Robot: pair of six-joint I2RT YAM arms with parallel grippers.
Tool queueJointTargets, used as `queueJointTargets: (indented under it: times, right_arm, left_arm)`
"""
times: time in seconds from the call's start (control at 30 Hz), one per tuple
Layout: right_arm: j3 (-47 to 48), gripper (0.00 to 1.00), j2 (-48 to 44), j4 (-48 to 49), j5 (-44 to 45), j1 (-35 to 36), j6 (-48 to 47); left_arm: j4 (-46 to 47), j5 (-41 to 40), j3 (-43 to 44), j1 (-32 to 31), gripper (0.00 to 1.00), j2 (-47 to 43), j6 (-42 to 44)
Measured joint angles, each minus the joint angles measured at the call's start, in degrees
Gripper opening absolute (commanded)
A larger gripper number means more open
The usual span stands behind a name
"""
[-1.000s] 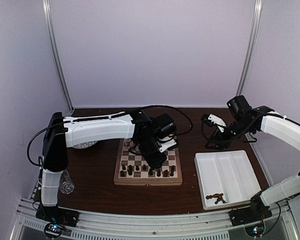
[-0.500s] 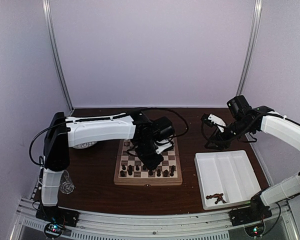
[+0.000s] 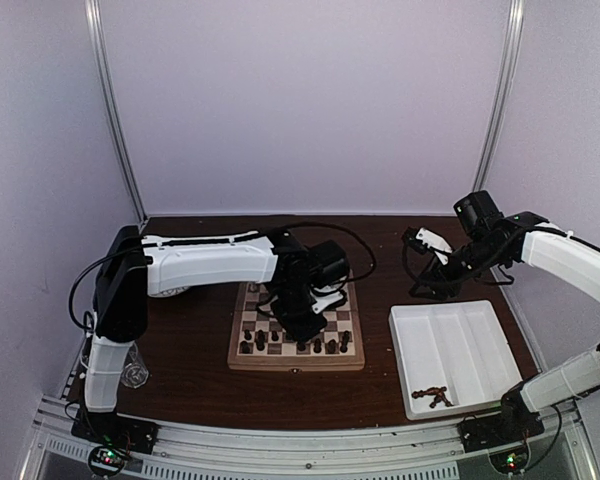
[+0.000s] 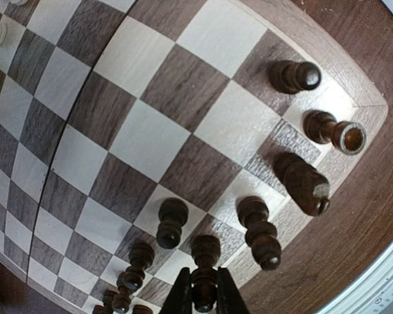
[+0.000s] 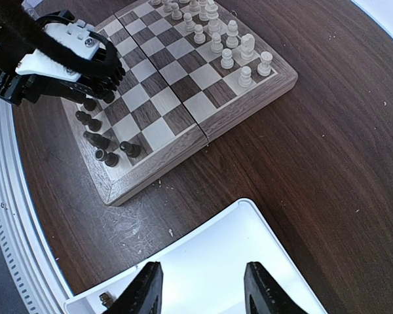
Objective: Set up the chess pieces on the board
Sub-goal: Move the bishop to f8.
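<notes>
The left tool point(image 4: 203, 302) is almost shut. Its two dark fingers point(image 4: 181, 297) pinch the head of one dark chessman point(image 4: 205, 261), whose foot is on or just over a square directly below the tool; the wrist view does not settle whether it touches. Gripping so high on the piece makes sense. A short pawn-like piece point(image 4: 170, 222) stands close on one side of the tool and a taller turned piece point(image 4: 259, 232) on the other, so a grip from straight above that takes only the top leaves both alone. The board point(image 3: 352, 364) lies right under this tool. The other dark men point(image 3: 331, 346) are ranked along the edge nearer the arm bases, and the cream set point(image 5: 229, 39) stands along the opposite edge, well beyond the tool. From that I judge the cream side done and the dark ranks the part in hand. The right tool point(image 5: 203, 288) is part open with nothing between its fingers. It hangs over the far corner of the white tray point(image 5: 216, 258), well apart from the board. That spot seems chosen on purpose: it is clear of the left arm's reach across the squares, and a few loose dark pieces point(image 3: 432, 396) lie in the end of the tray nearest the arm bases, behind and below the tool. This arm looks better placed to fetch them off the desk point(image 5: 327, 163) side.
</notes>
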Motion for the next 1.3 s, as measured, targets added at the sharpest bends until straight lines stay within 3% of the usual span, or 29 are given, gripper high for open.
queueJointTargets:
  times: [0.33,0.77,1.3]
  right_arm:
    - [0.0,0.46,0.0,0.0,0.0,0.0,0.0]
    - [0.0,0.46,0.0,0.0,0.0,0.0,0.0]
    - [0.0,0.46,0.1,0.0,-0.1,0.0,0.0]
  left_arm:
    - [-1.1,1.1,-0.3,0.0,0.03,-0.4,0.0]
    - [-4.6,-1.9,-7.4,1.4,0.0,-4.9,-0.2]
    - [-4.4,-1.5,-7.6,3.1,0.0,-5.0,-0.6]
